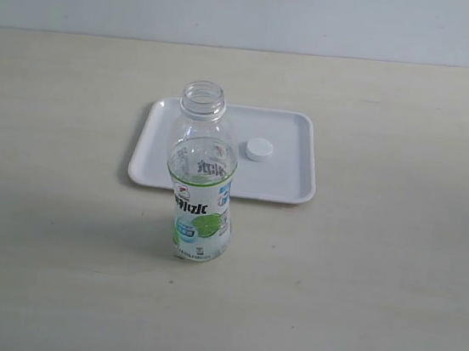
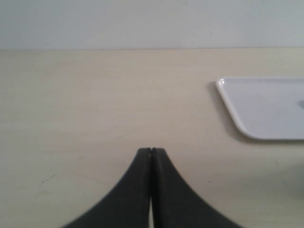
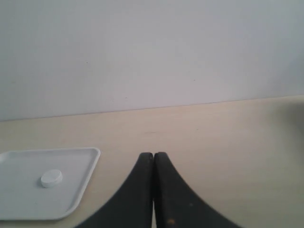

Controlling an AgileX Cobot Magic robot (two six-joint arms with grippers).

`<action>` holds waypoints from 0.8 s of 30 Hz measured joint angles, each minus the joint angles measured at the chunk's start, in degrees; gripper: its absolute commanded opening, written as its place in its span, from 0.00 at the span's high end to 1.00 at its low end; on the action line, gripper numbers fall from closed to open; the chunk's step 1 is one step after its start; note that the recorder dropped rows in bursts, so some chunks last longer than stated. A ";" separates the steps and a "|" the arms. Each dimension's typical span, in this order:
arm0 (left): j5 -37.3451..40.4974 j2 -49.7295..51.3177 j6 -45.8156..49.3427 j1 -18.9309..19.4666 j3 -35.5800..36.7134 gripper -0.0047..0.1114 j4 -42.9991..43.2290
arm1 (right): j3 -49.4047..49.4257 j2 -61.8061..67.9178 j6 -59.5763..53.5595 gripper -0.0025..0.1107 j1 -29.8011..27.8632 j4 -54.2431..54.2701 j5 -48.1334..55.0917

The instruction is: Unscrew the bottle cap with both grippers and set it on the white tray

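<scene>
The clear bottle (image 1: 201,190) with its green, white and blue label stands upright on the table, its neck open, just in front of the white tray (image 1: 285,177). The white bottle cap (image 1: 259,149) lies flat on the tray, right of the bottle's neck. Neither arm shows in the exterior view. My left gripper (image 2: 151,150) is shut with nothing in it, over bare table, with a corner of the white tray (image 2: 266,107) off to one side. My right gripper (image 3: 153,154) is also shut and empty; its view shows the white tray (image 3: 78,178) with the bottle cap (image 3: 51,178) on it.
The pale wooden tabletop (image 1: 393,281) stretches around the bottle and tray. A plain light wall (image 1: 255,7) runs behind the table's far edge.
</scene>
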 measured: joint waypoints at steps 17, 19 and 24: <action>0.00 0.00 0.00 0.00 0.00 0.96 0.00 | 6.57 -3.57 0.24 0.98 -4.81 -0.45 -2.10; 0.00 0.00 0.00 0.00 0.00 0.96 0.00 | 6.57 -4.85 0.24 0.98 -4.81 -0.45 -1.50; 0.00 0.00 0.00 0.00 0.00 0.96 0.00 | 6.57 -5.24 0.24 0.98 -4.81 -0.45 -1.35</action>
